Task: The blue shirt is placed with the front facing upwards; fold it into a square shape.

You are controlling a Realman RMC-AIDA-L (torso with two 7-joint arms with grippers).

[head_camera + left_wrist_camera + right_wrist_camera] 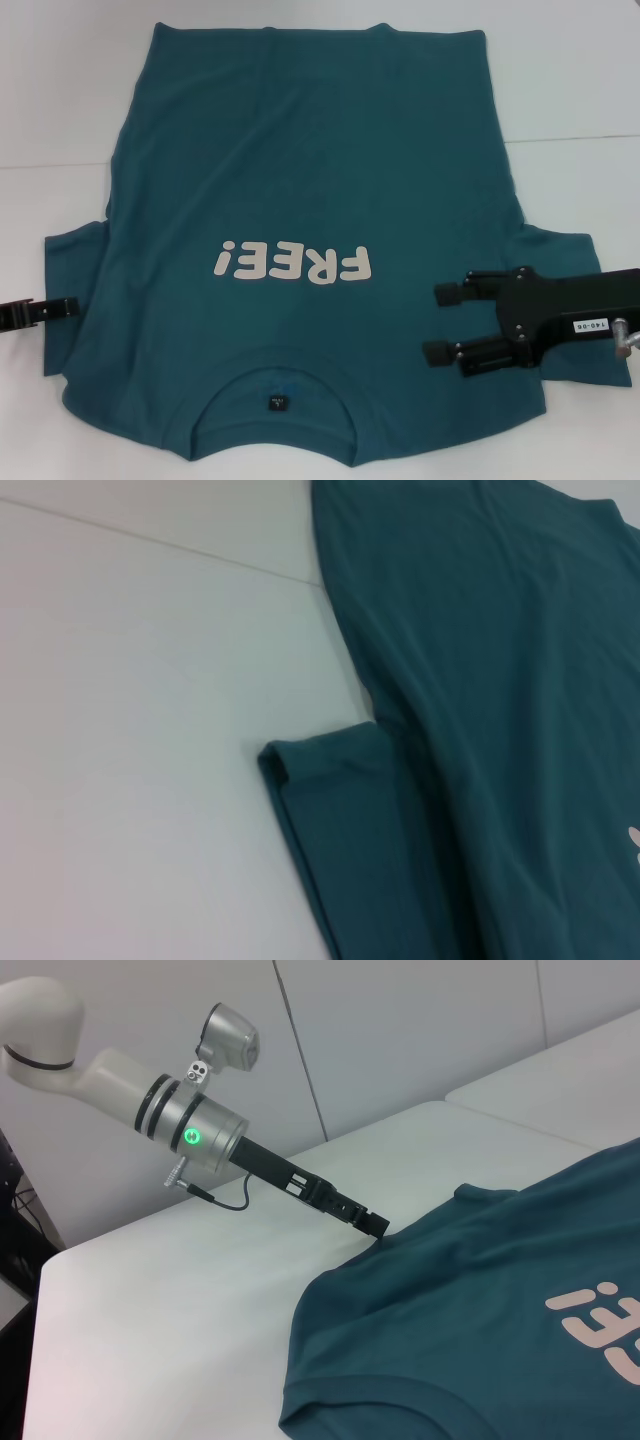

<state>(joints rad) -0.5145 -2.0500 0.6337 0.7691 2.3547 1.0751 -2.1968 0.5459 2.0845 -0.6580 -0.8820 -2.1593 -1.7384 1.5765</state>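
Looks like a robot lab/test cell: plain white padded table (200, 1290) filling lower frame, bare white panel wall (400, 1040) w/ seams across top, cables at far left edge.

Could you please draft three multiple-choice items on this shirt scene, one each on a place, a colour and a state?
1. Where does the right gripper sit?
A. Over the blue shirt by its right sleeve
B. Beyond the hem
C. Off the white table

2. What colour is the "FREE!" lettering?
A. Yellow
B. White
C. Black

3. How do the right gripper's jaws stand?
A. Shut on the collar
B. Shut on a sleeve
C. Open

Answers: 1 A, the head view shows it above the cloth next to the right sleeve; 2 B, the letters read white against teal; 3 C, cloth shows between its two spread jaws. The left gripper is at the left sleeve's edge.
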